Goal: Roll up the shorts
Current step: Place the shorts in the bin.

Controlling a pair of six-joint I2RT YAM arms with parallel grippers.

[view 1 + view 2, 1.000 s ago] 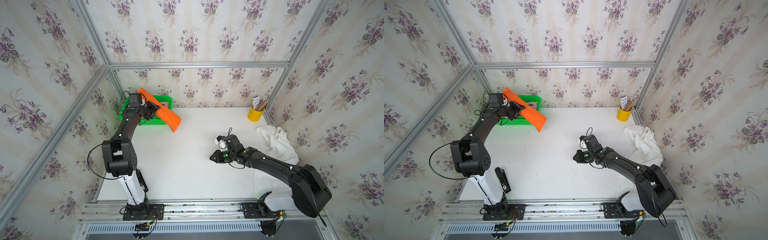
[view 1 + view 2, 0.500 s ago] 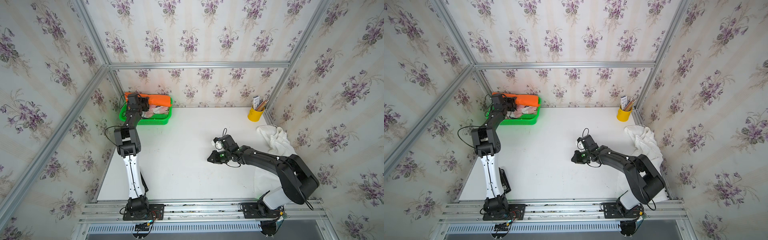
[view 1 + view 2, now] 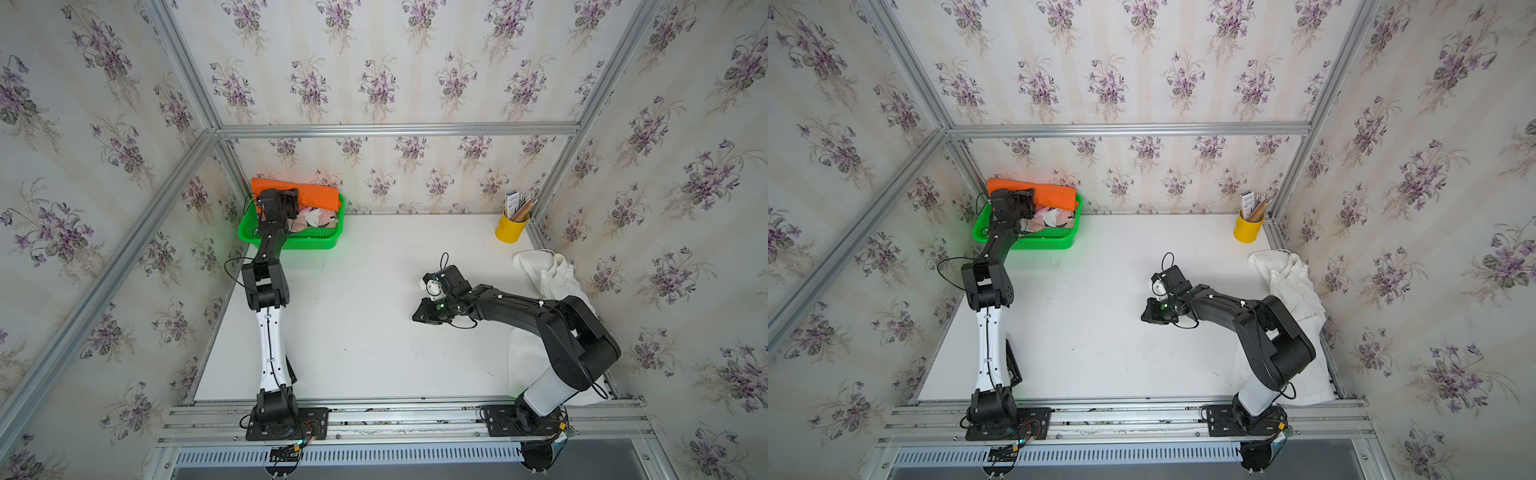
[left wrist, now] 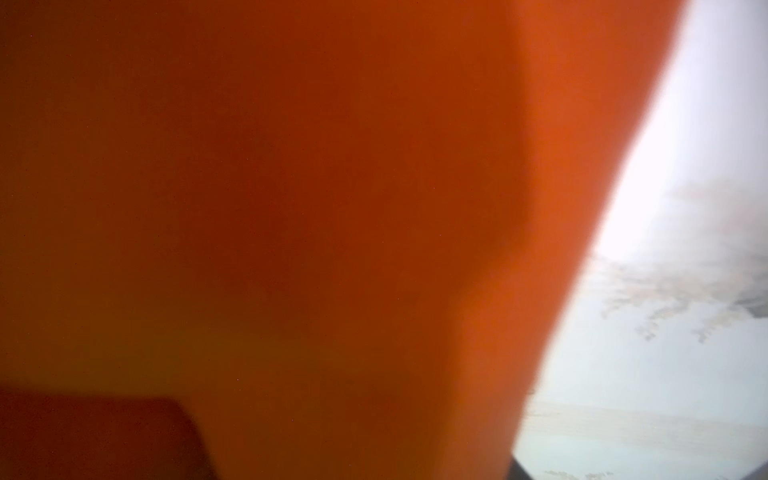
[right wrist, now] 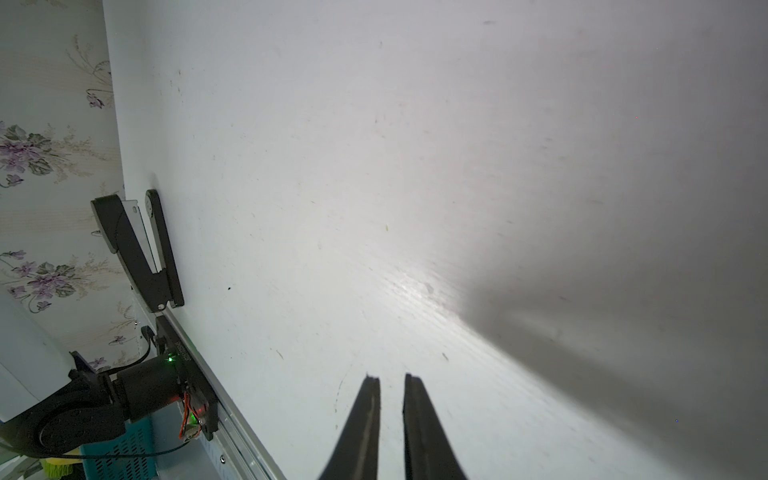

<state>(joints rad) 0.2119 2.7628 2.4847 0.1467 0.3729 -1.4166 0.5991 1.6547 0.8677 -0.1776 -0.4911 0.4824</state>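
Right tool (image 5: pixel 390 380): low over bare desk (image 3: pixel 353 324), mid-field. Jaws nearly together with only a slit between them, nothing held.

White shorts (image 3: pixel 552 274): right edge of the desk, crumpled and loose, partly under the right arm. Not rolled.

Far left corner: green basket (image 3: pixel 291 245). Pink shorts (image 3: pixel 316 218) lie inside, bunched; whether properly rolled is too small to tell. Orange shorts (image 3: pixel 316 193) lie across the basket's far side as a tidy roll.

Left tool (image 3: pixel 291 201): right at the middle of the orange roll. The wrist view is all orange blur, so I cannot tell whether the jaws are apart or gripping.

Yellow cup (image 3: pixel 511 228): far right corner, uninvolved.

Judgement: orange looks done and binned, pink likely too. White is left: spread, roll, carry.
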